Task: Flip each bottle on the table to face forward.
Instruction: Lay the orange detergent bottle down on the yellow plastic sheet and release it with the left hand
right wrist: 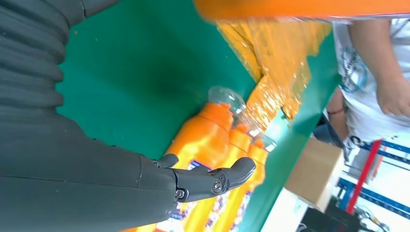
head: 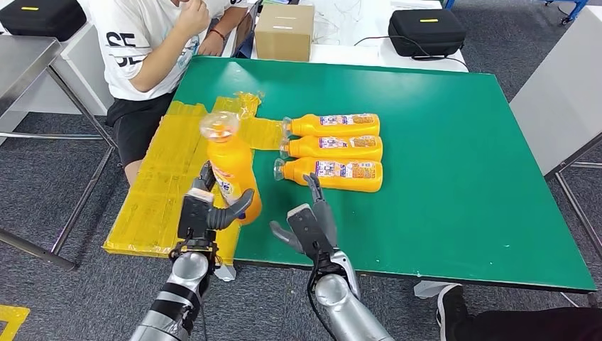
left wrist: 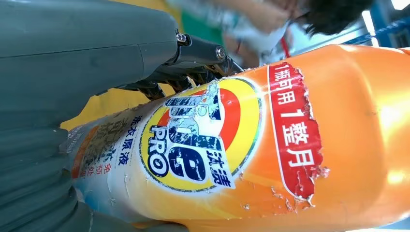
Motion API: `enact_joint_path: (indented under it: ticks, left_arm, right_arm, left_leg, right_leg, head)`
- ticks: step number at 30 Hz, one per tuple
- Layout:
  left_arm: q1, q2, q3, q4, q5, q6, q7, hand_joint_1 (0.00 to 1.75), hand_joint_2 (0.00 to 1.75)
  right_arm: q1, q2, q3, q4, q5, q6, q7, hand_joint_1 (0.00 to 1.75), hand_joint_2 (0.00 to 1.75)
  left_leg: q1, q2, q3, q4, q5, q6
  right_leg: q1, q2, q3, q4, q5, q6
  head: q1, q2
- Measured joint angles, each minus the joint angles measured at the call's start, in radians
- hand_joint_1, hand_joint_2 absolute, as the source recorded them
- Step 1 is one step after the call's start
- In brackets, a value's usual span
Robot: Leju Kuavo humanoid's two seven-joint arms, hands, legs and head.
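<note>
My left hand (head: 206, 209) grips an orange detergent bottle (head: 231, 167) upright above the table's near-left corner, its clear cap pointing up. Up close, the bottle's label (left wrist: 198, 137) faces the left wrist camera, with my fingers (left wrist: 198, 50) wrapped around its side. Three more orange bottles lie side by side on the green table: the far one (head: 334, 125), the middle one (head: 334, 147) and the near one (head: 330, 174), caps pointing left. My right hand (head: 310, 224) hovers open just in front of the near bottle, its fingers (right wrist: 212, 180) spread.
Crumpled yellow sheeting (head: 160, 185) covers the table's left edge. A seated person (head: 152, 42) in a white shirt is at the far left corner. A cardboard box (head: 284, 32) and a black case (head: 426, 32) stand beyond the green table (head: 454, 177).
</note>
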Motion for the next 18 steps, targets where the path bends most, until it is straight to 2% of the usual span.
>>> enact_joint_path:
  ticks: [3, 7, 13, 18]
  left_arm:
    - [-0.042, 0.037, 0.0, 0.057, -0.164, 0.098, 0.048, 1.75, 1.75]
    - [-0.119, 0.094, 0.0, 0.188, -0.383, 0.199, 0.158, 1.75, 1.75]
    - [-0.23, 0.177, -0.002, 0.377, -0.63, 0.249, 0.308, 1.75, 1.75]
    - [-0.287, 0.245, -0.011, 0.48, -0.795, 0.272, 0.419, 1.75, 1.75]
  right_arm:
    - [0.009, -0.008, -0.013, -0.035, -0.008, 0.0, -0.006, 0.0, 1.75]
    - [0.03, -0.015, -0.035, -0.099, -0.033, -0.007, -0.029, 0.0, 1.75]
    - [0.057, -0.03, -0.048, -0.197, -0.048, 0.002, -0.036, 0.0, 1.75]
    - [0.06, -0.036, -0.048, -0.227, -0.052, 0.016, -0.036, 0.0, 1.75]
  left_leg:
    - [0.0, 0.0, 0.0, 0.0, 0.0, 0.0]
    - [0.0, 0.0, 0.0, 0.0, 0.001, 0.0]
    - [0.0, 0.0, 0.0, 0.0, 0.001, -0.001]
    - [0.0, 0.002, 0.0, 0.0, 0.001, -0.001]
  right_leg:
    - [0.0, 0.0, 0.0, 0.0, 0.0, 0.0]
    - [0.0, 0.0, 0.0, 0.0, 0.0, 0.0]
    - [0.0, 0.0, 0.0, 0.001, 0.0, 0.0]
    - [0.0, 0.001, -0.001, 0.001, 0.0, 0.0]
  head:
    - [0.0, 0.0]
    - [0.0, 0.0]
    - [0.0, 0.0]
    - [0.0, 0.0]
